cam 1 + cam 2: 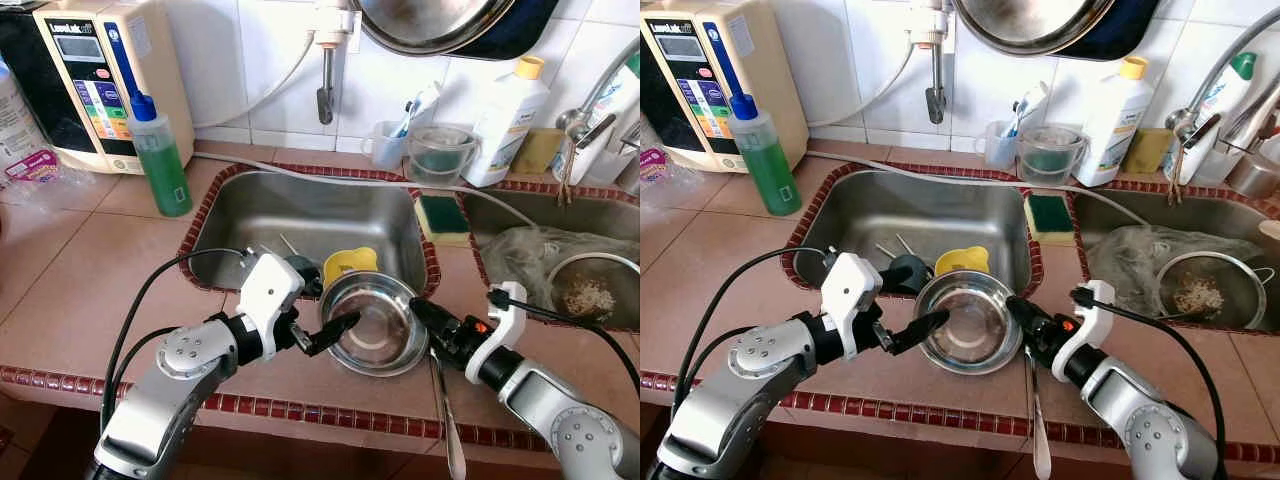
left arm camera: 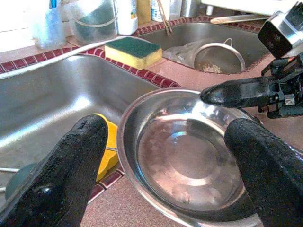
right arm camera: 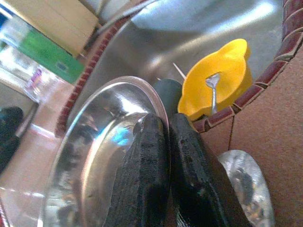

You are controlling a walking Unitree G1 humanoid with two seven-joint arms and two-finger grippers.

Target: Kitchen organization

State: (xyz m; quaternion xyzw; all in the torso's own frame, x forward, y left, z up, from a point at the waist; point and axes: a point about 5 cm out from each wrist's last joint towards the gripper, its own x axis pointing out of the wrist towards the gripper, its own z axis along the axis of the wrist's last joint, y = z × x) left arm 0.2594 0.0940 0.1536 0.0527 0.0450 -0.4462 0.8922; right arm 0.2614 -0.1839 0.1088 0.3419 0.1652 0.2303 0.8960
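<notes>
Evidently tiled counter (image 1: 90, 290) (reddish, brick-edged) bears a steel bowl (image 1: 375, 325).

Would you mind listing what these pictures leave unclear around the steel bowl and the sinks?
- Right gripper: right wrist view shows fingers pressed together at the steel bowl rim; whether the rim is pinched is hidden.
- Dark object in the left sink: mostly covered by the left gripper.
- Hanging pan: cut off by the top edge.
- Strainer contents: too small to identify.
</notes>
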